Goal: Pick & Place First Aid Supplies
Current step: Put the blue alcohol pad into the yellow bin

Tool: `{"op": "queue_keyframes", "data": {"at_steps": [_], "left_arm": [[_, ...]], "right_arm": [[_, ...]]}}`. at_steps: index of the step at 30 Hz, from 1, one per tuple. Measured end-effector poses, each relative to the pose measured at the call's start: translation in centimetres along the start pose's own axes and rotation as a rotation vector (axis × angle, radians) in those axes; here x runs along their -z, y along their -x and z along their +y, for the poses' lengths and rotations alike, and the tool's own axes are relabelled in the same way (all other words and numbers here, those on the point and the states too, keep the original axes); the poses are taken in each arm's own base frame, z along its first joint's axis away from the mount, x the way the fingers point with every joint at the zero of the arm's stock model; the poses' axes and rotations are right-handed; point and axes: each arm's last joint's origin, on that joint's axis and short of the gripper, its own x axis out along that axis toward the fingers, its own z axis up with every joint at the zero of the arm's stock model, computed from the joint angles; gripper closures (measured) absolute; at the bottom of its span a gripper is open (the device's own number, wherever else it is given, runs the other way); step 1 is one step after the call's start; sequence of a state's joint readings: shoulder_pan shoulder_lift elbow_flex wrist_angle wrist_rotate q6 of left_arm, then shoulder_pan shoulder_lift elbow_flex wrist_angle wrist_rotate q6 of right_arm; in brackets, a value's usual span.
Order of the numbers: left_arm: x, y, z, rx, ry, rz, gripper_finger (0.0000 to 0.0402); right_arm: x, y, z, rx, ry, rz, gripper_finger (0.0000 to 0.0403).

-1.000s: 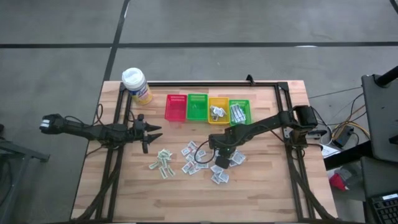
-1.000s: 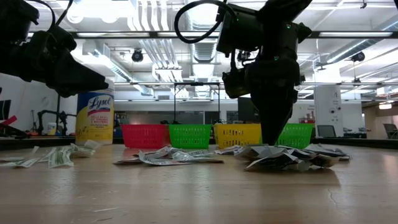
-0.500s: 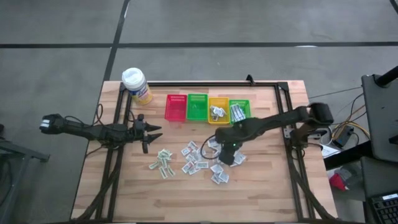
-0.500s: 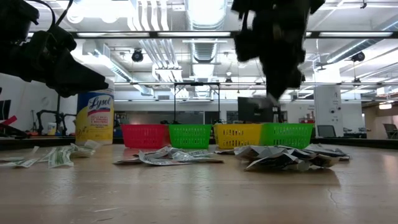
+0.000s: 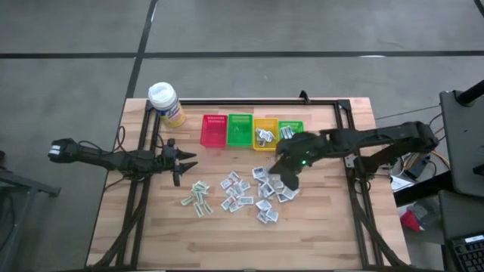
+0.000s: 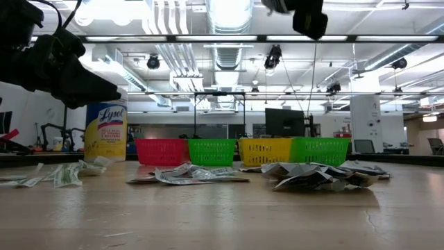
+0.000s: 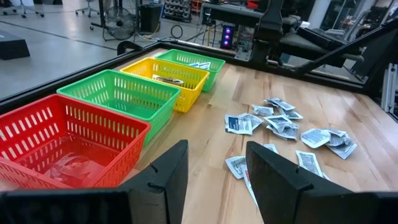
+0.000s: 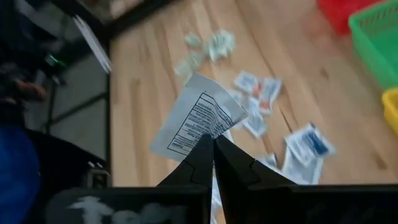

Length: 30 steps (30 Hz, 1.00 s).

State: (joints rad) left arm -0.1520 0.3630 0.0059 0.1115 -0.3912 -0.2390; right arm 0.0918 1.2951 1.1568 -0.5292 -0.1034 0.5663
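One camera looks straight down on the whole worktop (image 5: pixel 318 219). Another sits at worktop level and looks across it into the room. Each wrist camera looks closely past its own fingers. All four views share the baskets (image 5: pixel 253 132) and the scattered packets (image 5: pixel 242 193).

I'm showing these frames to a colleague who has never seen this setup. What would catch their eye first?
Probably the row of bright baskets at the table's far edge, red, green, yellow, green, with the scatter of white packets on the wood in front of them. Next, the right gripper, raised above that pile, shut on a single packet pinched at one edge. The left gripper waits open off to the left, near the yellow bottle.
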Motion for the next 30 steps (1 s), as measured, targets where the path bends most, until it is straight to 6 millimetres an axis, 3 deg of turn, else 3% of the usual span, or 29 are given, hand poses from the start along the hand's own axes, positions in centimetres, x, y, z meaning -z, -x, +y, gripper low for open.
{"op": "queue_keyframes", "data": {"at_steps": [7, 16, 23, 30], "left_arm": [[0.0, 0.0, 0.0, 0.000, 0.000, 0.000, 0.0243], [0.0, 0.0, 0.0, 0.000, 0.000, 0.000, 0.0243], [0.0, 0.0, 0.0, 0.000, 0.000, 0.000, 0.0243], [0.0, 0.0, 0.0, 0.000, 0.000, -0.001, 0.0243]], "right_arm": [[-1.0, 2.3, -0.3, 0.078, 0.012, -0.171, 0.0394], [-2.8, 3.2, -2.1, 0.388, 0.070, -0.406, 0.0394], [-3.8, 3.3, -4.2, 0.548, 0.054, -0.444, 0.0394], [-4.6, 1.7, -7.0, 0.643, 0.006, -0.402, 0.0394]]}}
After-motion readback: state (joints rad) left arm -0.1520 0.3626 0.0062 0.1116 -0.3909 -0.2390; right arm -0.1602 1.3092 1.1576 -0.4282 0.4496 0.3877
